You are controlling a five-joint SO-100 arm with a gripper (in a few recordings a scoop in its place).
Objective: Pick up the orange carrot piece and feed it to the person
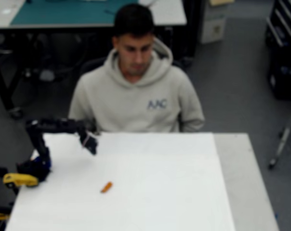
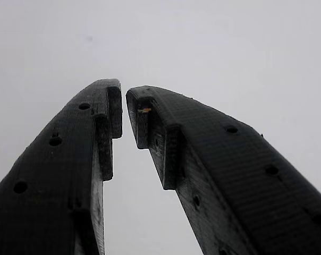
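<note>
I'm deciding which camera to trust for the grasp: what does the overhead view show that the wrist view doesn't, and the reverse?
Overhead view alone: the small orange carrot piece lying on the white table, the seated person in a beige hoodie behind the table, the black arm, and a yellow clamp part at its base. The carrot lies apart from the pincer.

Wrist view alone: close detail of the two black ribbed fingers, tips nearly together with a narrow gap, nothing between them.

Both share: the pincer and the plain white table surface.
</note>
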